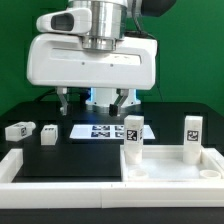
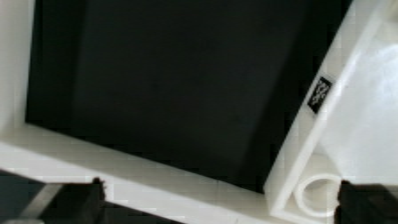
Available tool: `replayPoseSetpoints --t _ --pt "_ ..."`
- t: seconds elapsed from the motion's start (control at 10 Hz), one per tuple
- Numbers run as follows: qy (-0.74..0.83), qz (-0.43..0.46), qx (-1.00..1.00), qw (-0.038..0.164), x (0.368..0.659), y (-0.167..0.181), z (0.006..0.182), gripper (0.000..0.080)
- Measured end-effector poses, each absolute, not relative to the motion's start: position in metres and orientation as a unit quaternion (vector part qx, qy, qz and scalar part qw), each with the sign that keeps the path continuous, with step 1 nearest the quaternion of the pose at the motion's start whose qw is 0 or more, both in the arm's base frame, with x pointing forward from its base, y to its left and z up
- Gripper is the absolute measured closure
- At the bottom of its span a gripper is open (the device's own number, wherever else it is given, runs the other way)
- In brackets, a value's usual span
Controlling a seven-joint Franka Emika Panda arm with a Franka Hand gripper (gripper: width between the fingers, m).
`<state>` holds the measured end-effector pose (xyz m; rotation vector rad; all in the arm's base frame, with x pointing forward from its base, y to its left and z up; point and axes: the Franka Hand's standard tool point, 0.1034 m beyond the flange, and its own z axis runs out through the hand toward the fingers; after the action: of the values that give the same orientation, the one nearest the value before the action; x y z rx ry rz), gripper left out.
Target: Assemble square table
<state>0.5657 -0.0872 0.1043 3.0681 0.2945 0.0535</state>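
Observation:
The white square table top (image 1: 170,165) lies at the exterior view's front right. Two white tagged legs stand upright on it, one at its back-left corner (image 1: 132,137) and one at its right (image 1: 191,137). Two more tagged legs lie on the black table at the exterior view's left (image 1: 20,129), (image 1: 48,133). My gripper (image 1: 92,100) hangs open and empty above the front middle, holding nothing. In the wrist view the table top's tagged edge (image 2: 324,92) and a round corner hole (image 2: 322,191) show beside my dark fingertips (image 2: 71,203).
The marker board (image 1: 100,130) lies flat behind my gripper. A long white L-shaped wall (image 1: 55,172) runs along the front and left; it also shows in the wrist view (image 2: 160,165). The table surface (image 2: 169,80) is black.

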Motion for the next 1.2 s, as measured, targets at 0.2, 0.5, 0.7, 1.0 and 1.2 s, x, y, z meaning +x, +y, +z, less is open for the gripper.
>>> replayPoseSetpoints --t 0.2,0.5,0.7,1.0,1.2 --pt "-0.017 -0.015 1.0 0.012 0.528 -0.14 0.093 0.0151" --pt "-0.041 -0.015 0.999 0.005 0.527 -0.144 0.091 0.0151" --pt "-0.041 -0.026 0.999 0.001 0.524 -0.142 0.09 0.0151" --pt "-0.026 -0.119 0.992 -0.02 0.483 -0.148 0.074 0.0151" --pt "-0.001 -0.153 0.988 -0.017 0.467 -0.151 0.068 0.0151"
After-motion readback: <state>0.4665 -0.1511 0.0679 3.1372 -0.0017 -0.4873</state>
